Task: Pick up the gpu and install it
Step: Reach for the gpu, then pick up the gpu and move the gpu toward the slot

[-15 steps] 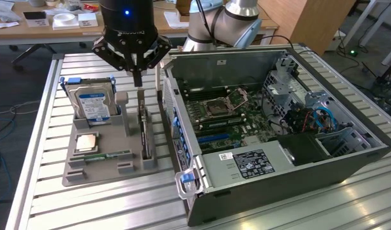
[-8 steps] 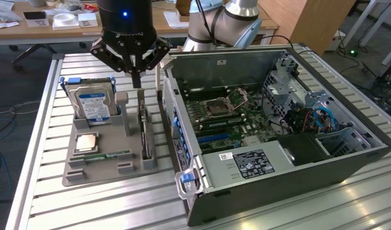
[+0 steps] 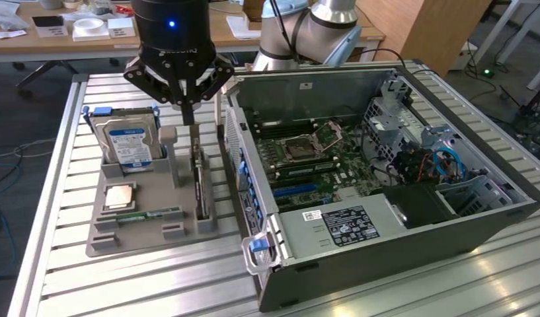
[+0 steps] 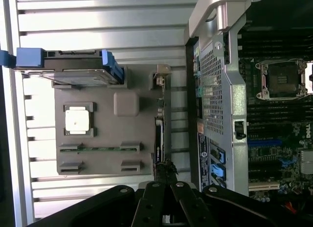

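Note:
The gpu (image 3: pixel 200 188) is a thin dark card standing on edge in a slot along the grey holder (image 3: pixel 146 228), on the side nearest the computer case. In the wrist view the gpu (image 4: pixel 159 139) runs along the edge of the grey holder (image 4: pixel 107 136). My gripper (image 3: pixel 188 117) hangs over the card's far end with its fingers shut together and nothing visibly between them. In the wrist view the gripper (image 4: pixel 166 169) sits right at one end of the card; I cannot tell whether it touches.
The holder also carries a silver hard drive (image 3: pixel 129 142) standing upright, a square processor chip (image 3: pixel 119 195) and a green memory stick (image 3: pixel 151 214). The open computer case (image 3: pixel 340 76) lies close beside the holder, with its motherboard (image 3: pixel 314 155) exposed. All rest on a slatted metal table (image 3: pixel 119 290).

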`<state>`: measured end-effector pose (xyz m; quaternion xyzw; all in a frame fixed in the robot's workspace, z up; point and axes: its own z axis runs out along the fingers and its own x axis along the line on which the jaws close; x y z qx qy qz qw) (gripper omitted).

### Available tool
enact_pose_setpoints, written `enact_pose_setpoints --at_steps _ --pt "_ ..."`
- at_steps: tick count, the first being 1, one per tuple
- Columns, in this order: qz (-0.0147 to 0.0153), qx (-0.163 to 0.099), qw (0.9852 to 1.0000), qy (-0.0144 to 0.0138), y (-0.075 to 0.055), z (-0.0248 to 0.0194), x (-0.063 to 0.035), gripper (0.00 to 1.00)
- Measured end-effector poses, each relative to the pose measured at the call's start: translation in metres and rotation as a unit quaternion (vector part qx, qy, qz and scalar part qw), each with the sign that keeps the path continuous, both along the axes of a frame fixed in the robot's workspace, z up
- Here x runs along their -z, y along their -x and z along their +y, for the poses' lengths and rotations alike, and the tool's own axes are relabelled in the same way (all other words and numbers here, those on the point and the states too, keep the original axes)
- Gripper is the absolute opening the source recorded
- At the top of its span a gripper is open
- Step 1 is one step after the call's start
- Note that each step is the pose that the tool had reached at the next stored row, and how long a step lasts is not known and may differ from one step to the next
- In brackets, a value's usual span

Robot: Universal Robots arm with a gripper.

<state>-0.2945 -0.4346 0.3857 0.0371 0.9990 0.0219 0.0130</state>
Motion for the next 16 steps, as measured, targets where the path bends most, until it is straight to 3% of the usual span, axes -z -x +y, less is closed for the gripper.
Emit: enact_pose_setpoints --at_steps 14,16 --pt "0.0001 0.0 1.0 0.0001 0.0 -0.0001 -0.0001 0.11" --pt "0.0001 0.0 1.0 0.0001 0.0 -0.0001 -0.0001 0.17"
